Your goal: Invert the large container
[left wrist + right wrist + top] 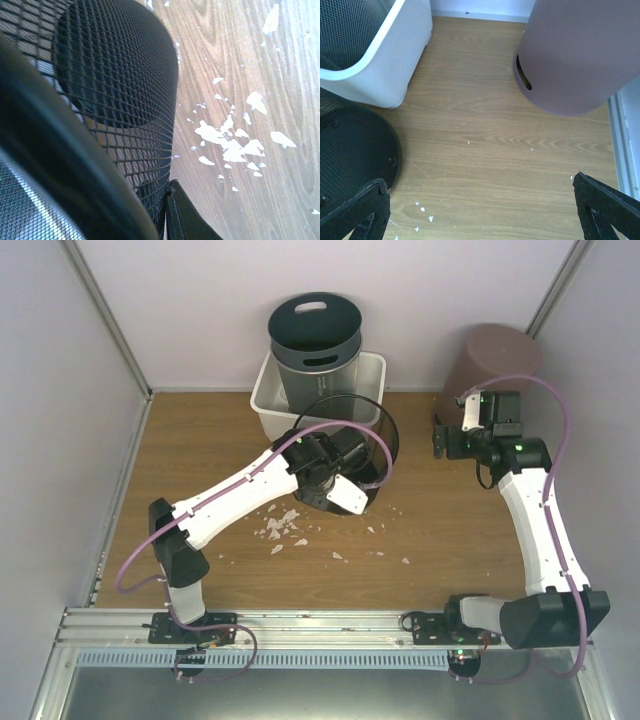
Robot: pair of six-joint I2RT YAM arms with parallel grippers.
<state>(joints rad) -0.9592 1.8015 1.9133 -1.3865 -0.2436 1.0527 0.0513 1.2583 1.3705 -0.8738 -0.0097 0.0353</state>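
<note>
The left arm (pixel 230 495) and right arm (pixel 545 530) share white shell links and black joint housings, each trailed by a looping lilac cable (pixel 121 575). Behind the right jaws glows a small green light (pixel 518 448); their fingers (pixel 355 210) are matte black wedges

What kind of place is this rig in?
Probably a lab test cell: wood-grain tabletop boxed in by plain white panels, aluminium rail along the near edge, staged props like the black wire-mesh bin.
</note>
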